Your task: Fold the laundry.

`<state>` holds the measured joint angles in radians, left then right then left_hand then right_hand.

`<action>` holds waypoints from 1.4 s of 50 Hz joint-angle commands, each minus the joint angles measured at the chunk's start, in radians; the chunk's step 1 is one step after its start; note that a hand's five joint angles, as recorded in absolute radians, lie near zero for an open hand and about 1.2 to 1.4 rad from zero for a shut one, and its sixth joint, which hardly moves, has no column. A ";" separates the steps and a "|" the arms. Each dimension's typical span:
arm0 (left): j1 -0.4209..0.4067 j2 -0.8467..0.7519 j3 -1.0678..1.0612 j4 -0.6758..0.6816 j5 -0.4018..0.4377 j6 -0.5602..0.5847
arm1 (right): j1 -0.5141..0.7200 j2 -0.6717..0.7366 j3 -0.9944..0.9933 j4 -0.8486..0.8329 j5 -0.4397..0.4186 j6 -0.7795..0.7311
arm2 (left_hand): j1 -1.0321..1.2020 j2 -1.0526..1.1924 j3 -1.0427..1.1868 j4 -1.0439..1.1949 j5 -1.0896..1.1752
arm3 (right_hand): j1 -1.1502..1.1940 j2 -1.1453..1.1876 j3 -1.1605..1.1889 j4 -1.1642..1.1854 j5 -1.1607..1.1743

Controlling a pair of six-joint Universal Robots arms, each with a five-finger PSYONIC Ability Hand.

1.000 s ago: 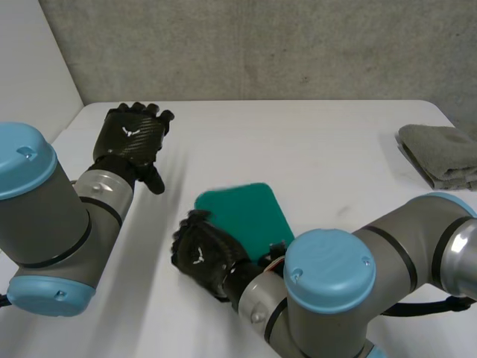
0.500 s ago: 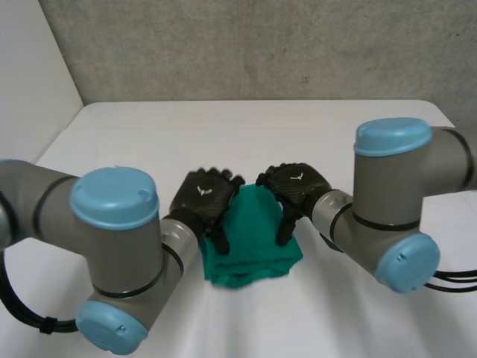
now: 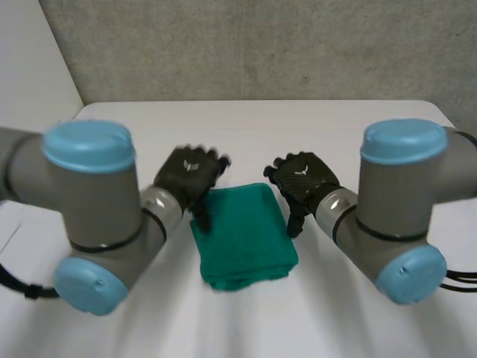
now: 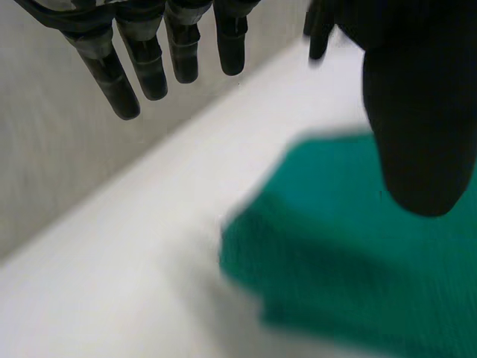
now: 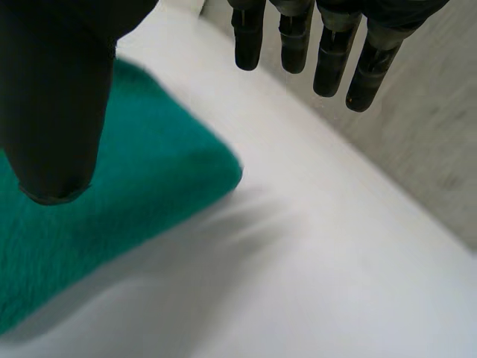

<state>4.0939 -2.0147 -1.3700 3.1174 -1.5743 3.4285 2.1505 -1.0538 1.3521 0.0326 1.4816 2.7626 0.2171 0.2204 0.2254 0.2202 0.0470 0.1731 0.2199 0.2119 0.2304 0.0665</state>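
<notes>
Item under inspection: green cloth [image 3: 242, 235], folded into a compact rectangle with layered edges on the side nearest the robot. It lies flat on the white table [image 3: 350, 142], directly between the two hands.

Left hand [image 3: 190, 175]: positioned at the cloth's far left corner, back of the hand turned up. In the left wrist view its fingers [image 4: 149, 67] hang straight and spread, well clear of the cloth, and the thumb [image 4: 417, 112] points down over the green surface. Nothing is held in it; the hand is wide. Whether the thumb tip touches the cloth cannot be determined.

Right hand [image 3: 302, 179]: positioned at the cloth's far right corner, mirroring the left, back of the hand turned up. In the right wrist view its fingers [image 5: 328, 60] are straight and apart above bare table beyond the cloth's corner, and the thumb [image 5: 56, 97] hangs over the green surface near that edge. This hand is also wide, with nothing in its grasp. Thumb contact cannot be confirmed.

Left arm [image 3: 89, 201] and right arm [image 3: 395, 209]: both bent inward from the sides, forearms converging toward the cloth.

Grey wall [image 3: 261, 45] behind the table's far edge
</notes>
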 commanded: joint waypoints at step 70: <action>0.120 0.037 0.226 -0.220 0.442 -0.100 | 0.189 0.107 0.299 -0.451 0.051 -0.063 | 0.026 0.022 0.017 0.023 0.021 | 0.158 0.112 0.120 0.101 0.091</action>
<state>4.2123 -1.9770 -1.1384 2.8973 -1.1328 3.3287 2.3380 -1.0121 1.6967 -0.4195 1.5307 2.7068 0.2171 0.2204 0.2254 0.2202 0.0470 0.2750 0.3062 0.3138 0.3202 0.1247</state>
